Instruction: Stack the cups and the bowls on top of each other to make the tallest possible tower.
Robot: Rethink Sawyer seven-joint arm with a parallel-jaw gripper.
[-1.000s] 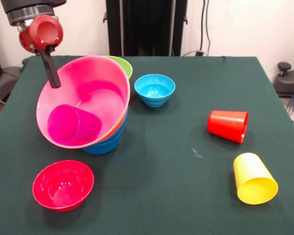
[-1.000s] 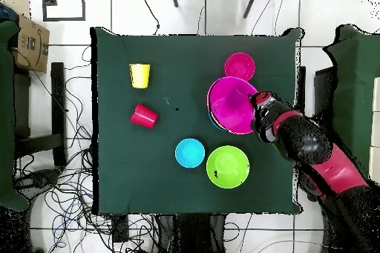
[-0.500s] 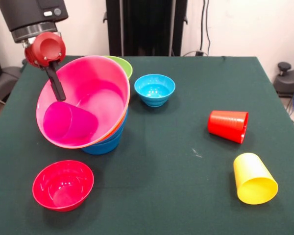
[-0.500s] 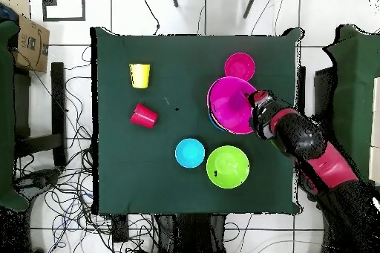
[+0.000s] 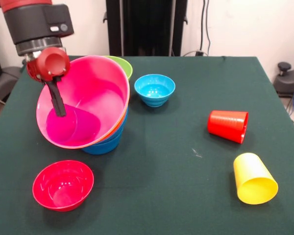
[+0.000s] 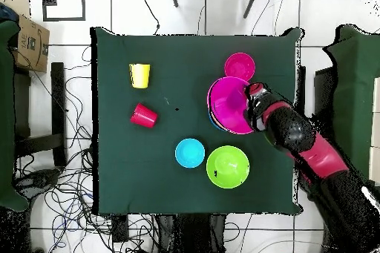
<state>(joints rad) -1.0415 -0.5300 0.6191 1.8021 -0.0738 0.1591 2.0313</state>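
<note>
The tower [image 5: 95,122] is seen at the table's left in the front view, with blue bowls [image 5: 108,142] at its base and an orange rim under the large pink bowl [image 5: 88,95], which is tilted steeply toward the camera. A magenta cup [image 5: 71,126] lies inside the pink bowl. The gripper [image 5: 58,105] is lowered into the bowl just above the cup (only one dark finger is visible, so whether it is open or closed cannot be told). Right behind the tower a green bowl [image 5: 121,63] is partly hidden. The light-blue bowl [image 5: 155,89] stands near, to the right, and the small red bowl [image 5: 62,185] stands in front. Well apart at the right, the red cup [image 5: 228,126] and yellow cup [image 5: 254,178] lie on their sides on the green table [image 5: 186,196].
</note>
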